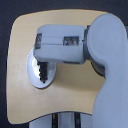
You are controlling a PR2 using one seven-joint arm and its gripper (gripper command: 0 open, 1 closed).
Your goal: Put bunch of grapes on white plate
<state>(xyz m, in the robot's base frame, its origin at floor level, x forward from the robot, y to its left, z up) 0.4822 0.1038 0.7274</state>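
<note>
Over the white plate (31, 75), at the exterior view's left of the counter (20, 45), we see the bunch of grapes (43, 71), but the arm hides whether the fingers are closed on it.

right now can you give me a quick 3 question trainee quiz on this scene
1. True or false: the bunch of grapes lies within the rim of the white plate.
2. Multiple choice: where on the table is the plate? A) near the exterior view's left edge B) at the exterior view's right edge C) off the table
3. Short answer: can you tell whether the jaws of the gripper are open or shut?

Key:
1. True, the dark cluster lies over the plate's white surface.
2. A.
3. No, the arm covers them from above.
</note>
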